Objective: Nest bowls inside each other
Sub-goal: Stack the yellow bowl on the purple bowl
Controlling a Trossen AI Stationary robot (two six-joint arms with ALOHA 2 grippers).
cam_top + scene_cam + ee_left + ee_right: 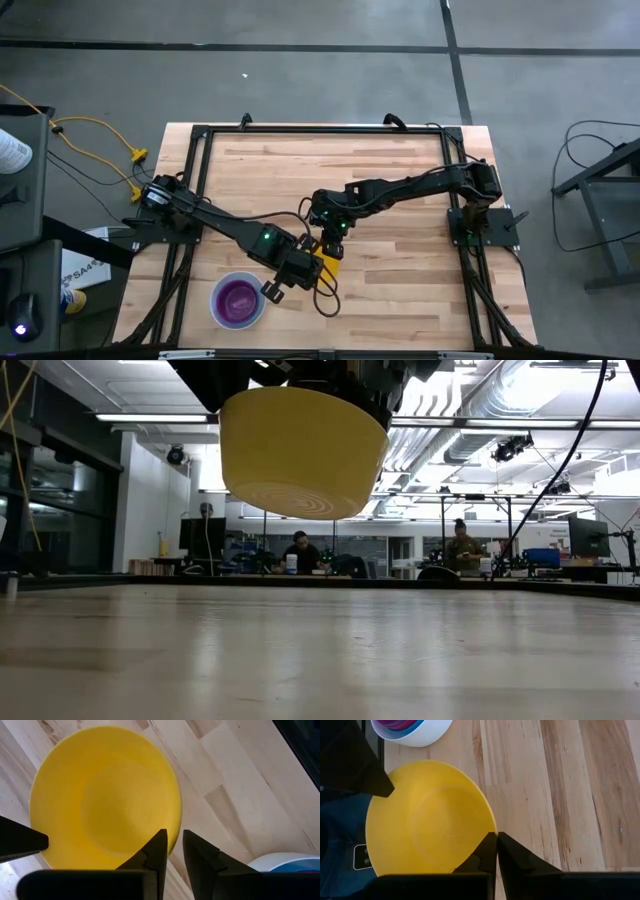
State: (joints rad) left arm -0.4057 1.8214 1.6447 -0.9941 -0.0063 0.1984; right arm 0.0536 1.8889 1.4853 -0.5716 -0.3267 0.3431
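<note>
Yellow bowl (303, 452) held above the wooden table (400, 280).
Right gripper (497, 851) pinches its smooth round rim; left gripper (174, 851) straddles the rim, fingers slightly parted, beside the nested stack (238, 299).

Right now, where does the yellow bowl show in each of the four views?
High view: yellow bowl mostly hidden, a sliver below centre between both arms' ends.
Low view: large, lifted off the table, upper left of centre.
Left wrist view: fills the upper left, left gripper at its rim.
Right wrist view: left of centre, right gripper shut on its rim.
Shared landmark: the white bowl stack, also in the high view.
</note>
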